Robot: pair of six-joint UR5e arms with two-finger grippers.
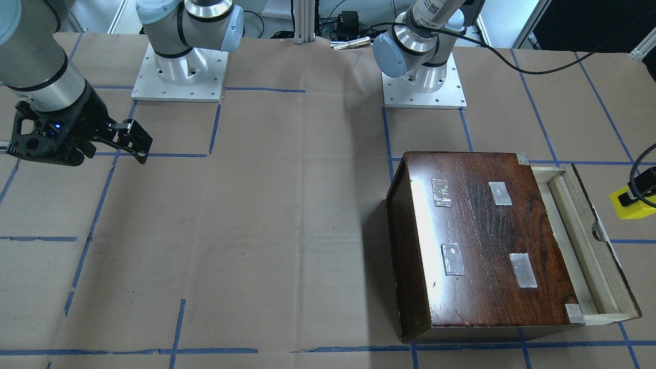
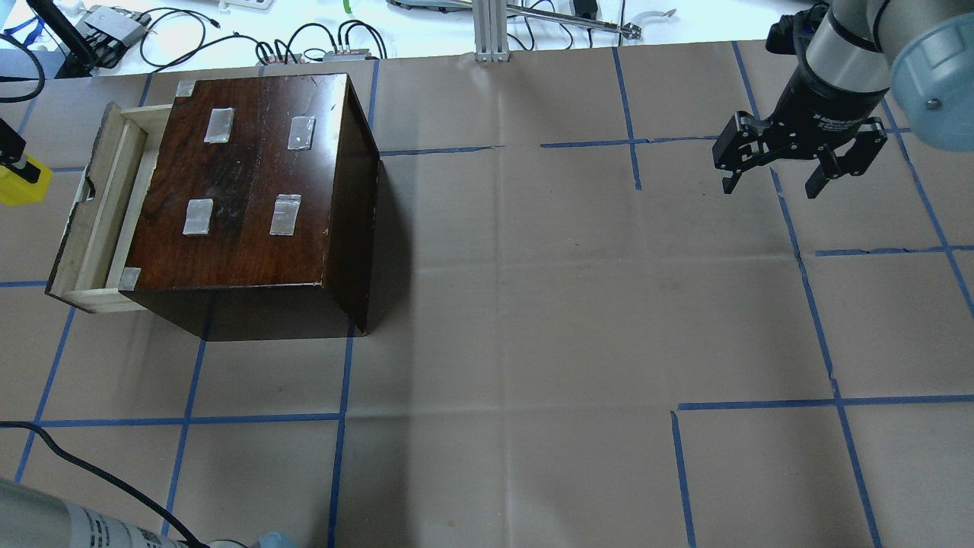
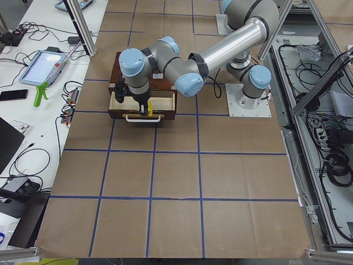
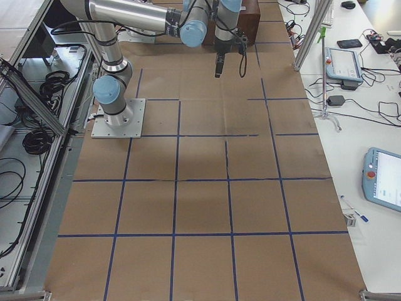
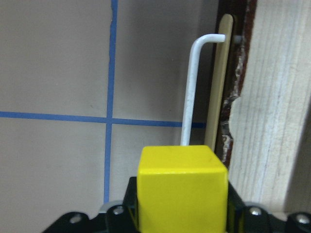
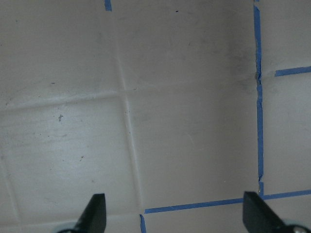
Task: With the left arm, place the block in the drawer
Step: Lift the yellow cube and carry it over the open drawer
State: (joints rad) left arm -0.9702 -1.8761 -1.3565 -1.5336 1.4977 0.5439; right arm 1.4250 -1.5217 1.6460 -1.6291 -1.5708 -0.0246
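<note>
The left pincer (image 1: 640,197) was clamped on the yellow block (image 5: 182,187) beside the open drawer (image 1: 589,266); the right pincer (image 2: 772,186) stood with its jaws apart.

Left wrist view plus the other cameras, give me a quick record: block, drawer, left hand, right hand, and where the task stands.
block: yellow block, gripped, just outside the drawer's front panel, beside the white handle
drawer: drawer pulled out of the brown box, open at the top
left hand: left hand shut on the block
right hand: right hand open, holding nothing, over bare paper, far from the box
task status: block not yet over the drawer
</note>
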